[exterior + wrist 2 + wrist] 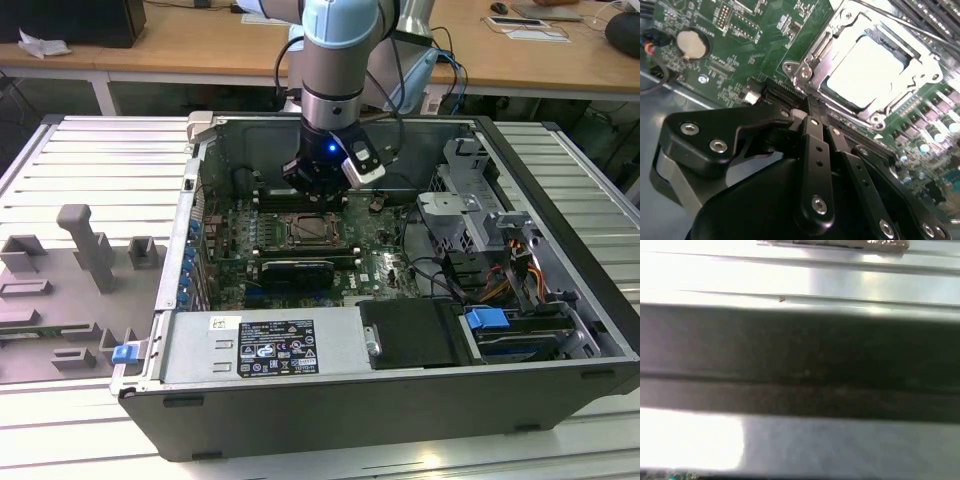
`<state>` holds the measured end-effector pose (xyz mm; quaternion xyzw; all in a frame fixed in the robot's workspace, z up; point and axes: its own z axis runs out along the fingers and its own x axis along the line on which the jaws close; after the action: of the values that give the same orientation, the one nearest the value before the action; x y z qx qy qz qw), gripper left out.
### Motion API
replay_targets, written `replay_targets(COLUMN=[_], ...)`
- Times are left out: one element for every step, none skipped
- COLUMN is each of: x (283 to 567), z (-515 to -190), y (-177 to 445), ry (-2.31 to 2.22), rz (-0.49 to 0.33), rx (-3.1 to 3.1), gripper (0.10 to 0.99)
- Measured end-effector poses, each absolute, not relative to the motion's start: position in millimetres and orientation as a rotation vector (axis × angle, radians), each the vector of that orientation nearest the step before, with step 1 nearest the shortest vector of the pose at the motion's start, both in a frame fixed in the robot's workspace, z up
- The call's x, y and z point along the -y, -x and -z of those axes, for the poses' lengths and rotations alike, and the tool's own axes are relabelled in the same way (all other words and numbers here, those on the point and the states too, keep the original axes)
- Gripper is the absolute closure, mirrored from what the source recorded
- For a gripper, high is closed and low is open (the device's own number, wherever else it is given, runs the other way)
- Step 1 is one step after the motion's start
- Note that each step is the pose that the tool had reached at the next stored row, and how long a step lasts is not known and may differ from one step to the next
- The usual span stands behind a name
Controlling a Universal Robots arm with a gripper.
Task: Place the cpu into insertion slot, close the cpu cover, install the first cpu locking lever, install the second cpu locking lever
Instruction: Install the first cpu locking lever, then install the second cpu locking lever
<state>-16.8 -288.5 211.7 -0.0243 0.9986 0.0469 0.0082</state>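
In the second wrist view, the gripper (812, 117) is seen with fingers pressed together, pinching nothing, just beside the slot (805, 70). The cpu (865, 70) is seated in it, beyond the fingertips, framed by the closed cover (920, 65).

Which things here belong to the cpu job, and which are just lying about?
Job:
- cpu, seated in the slot
- slot
- cover, lying around the cpu
- gripper, close beside the slot

Lying about:
- coin cell
- blue tab
- grey blocks outside the case
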Motion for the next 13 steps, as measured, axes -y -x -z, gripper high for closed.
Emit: replay_targets(x=[288.5,288.4,288.5,289.0,289.5,290.4,291.2,291.6,292.2,292.7,293.0,293.4,293.9], z=[-216.1,-216.2,-216.2,-216.3,-216.3,-216.3,-216.3,-216.3,-216.3,-216.3,-216.3,-216.3,-216.3], y=[16.8,16.8,16.8,16.8,16.8,16.8,16.8,16.8,16.8,16.8,16.8,16.8,16.8], ry=[0.076,0.076,0.076,0.076,0.076,0.076,0.076,0.076,0.076,0.076,0.076,0.076,0.076], rz=[-0.147,-0.147,-0.147,-0.147,-0.147,-0.147,-0.147,-0.147,-0.147,-0.147,-0.147,-0.147,-0.147], rx=[-3.121,-3.121,-3.121,-3.121,-3.121,-3.121,-3.121,-3.121,-3.121,-3.121,-3.121,-3.121,-3.121], gripper=[0.980,0.980,0.980,0.980,0.980,0.980,0.980,0.980,0.980,0.980,0.980,0.980,0.980])
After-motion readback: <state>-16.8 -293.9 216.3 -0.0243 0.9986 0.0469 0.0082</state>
